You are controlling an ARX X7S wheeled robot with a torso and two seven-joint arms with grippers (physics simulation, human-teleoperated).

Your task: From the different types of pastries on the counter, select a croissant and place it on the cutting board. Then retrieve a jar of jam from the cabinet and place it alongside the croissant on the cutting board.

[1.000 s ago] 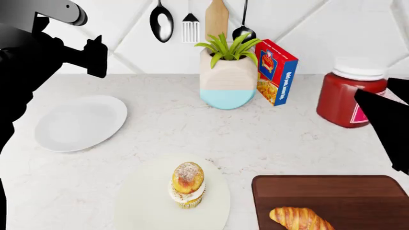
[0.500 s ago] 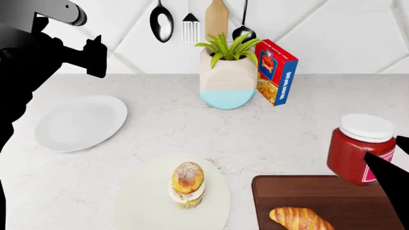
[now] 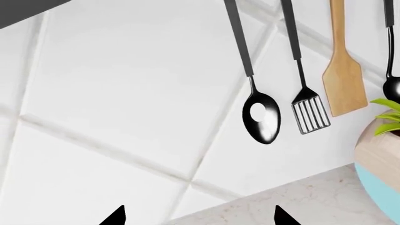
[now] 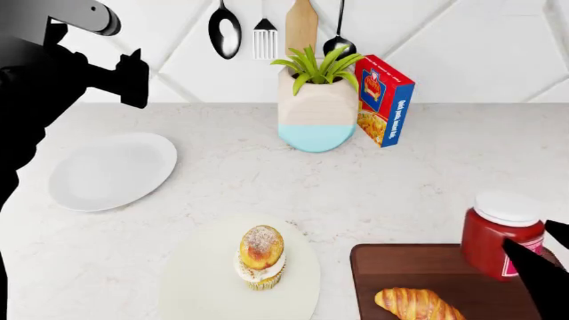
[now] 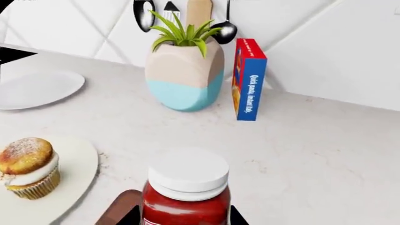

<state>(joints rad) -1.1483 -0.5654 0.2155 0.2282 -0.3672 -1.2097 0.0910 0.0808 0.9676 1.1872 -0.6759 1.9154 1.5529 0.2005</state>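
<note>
Head view, jar of jam at cutting board far edge, right tool clamped

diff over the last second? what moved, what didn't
The right gripper carried the jar of jam from the back right of the counter toward the robot; it now sits low over the far right corner of the cutting board, still gripped. Whether it touches the board is unclear. The croissant, cupcake, plates and left gripper stayed put.
</note>
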